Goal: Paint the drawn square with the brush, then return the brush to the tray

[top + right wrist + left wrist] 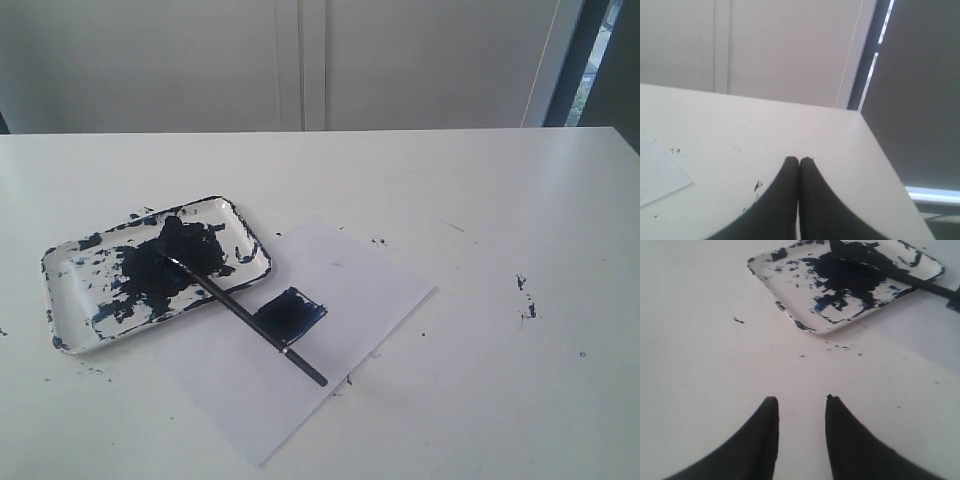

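The white tray point(70, 300), smeared with dark blue paint, lies left of centre in the exterior view. The black brush point(245, 313) rests with its tip in the tray and its handle out over the paper, beside the drawn square point(290, 312), which is filled dark blue. The left wrist view shows the tray point(785, 285) and the brush point(910, 279) ahead of my open left gripper point(801, 400), which holds nothing. My right gripper point(799, 161) is shut on nothing above bare table. Neither arm shows in the exterior view.
A white paper sheet point(350, 290) lies under the square, angled on the white table point(500, 200). Paint specks point(525, 298) mark the table at right. A wall and a dark window strip stand behind the table's far edge.
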You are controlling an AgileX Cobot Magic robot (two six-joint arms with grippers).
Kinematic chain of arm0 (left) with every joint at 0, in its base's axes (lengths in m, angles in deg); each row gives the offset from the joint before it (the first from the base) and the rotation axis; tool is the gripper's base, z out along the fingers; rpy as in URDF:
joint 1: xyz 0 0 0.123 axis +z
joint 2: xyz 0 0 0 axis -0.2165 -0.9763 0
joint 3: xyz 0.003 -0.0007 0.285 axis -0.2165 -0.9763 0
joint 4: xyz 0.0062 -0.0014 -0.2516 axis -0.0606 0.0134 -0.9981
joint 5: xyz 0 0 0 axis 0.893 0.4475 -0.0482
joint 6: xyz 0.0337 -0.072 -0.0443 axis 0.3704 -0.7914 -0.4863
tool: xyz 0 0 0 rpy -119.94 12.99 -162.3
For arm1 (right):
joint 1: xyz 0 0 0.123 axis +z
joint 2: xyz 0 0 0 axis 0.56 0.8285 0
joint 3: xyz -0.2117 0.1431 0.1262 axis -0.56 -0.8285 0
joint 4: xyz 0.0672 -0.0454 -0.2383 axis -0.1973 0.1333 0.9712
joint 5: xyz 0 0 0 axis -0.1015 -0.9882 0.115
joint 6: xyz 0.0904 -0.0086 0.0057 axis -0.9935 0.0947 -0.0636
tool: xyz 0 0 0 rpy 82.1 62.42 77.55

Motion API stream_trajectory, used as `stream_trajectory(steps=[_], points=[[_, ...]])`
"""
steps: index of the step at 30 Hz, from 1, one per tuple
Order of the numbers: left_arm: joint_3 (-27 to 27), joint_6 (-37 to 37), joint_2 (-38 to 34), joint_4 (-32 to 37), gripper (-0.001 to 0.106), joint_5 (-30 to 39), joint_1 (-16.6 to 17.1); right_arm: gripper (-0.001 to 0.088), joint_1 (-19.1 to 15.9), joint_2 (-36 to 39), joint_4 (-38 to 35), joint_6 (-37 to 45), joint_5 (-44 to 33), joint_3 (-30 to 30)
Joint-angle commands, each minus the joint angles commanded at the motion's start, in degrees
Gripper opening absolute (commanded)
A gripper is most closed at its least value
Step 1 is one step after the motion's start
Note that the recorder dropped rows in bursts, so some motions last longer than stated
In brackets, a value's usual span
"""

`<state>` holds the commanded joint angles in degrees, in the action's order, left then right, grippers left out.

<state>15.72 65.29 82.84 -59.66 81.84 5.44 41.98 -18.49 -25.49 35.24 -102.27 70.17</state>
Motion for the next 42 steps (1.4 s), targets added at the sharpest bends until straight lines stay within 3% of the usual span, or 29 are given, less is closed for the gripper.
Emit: stream_trajectory(steps=[5,10,16,25,30,33,35,42], points=[[0.0,0.1,0.0,0.5,0.038,-5.1,0.0,0.0000,0.0,0.0,0.0,0.0,0.8,-2.4],[0.0,0.2,0.0,1.9,0.038,-5.9,0.0,0.0000,0.0,0.0,0.0,0.0,1.7,-7.4],[0.0,0.2,0.0,5.4,0.038,-6.4,0.0,0.0000,0.0,0.0,0.0,0.0,1.2,-7.4],[0.0,0.5,0.0,5.4,0.038,-7.0,0.0,0.0000,0.0,0.0,-0.2,0.0,1.1,-7.4],[0.0,5.9,0.0,5.4,0.038,-5.5,0.0,0.0000,0.0,0.0,-0.2,0.0,1.0,-7.4],[0.0,18.2,0.0,5.4,0.038,-5.5,0.0,0.0000,0.0,0.0,-0.2,2.5,1.0,-7.4],[0.0,22.6,0.0,5.4,0.038,-5.5,0.0,0.0000,0.0,0.0,-0.2,7.4,1.0,-7.4],[0.0,17.3,0.0,5.4,0.038,-5.4,0.0,0.0000,0.0,0.0,-0.2,10.6,-0.7,-7.4]])
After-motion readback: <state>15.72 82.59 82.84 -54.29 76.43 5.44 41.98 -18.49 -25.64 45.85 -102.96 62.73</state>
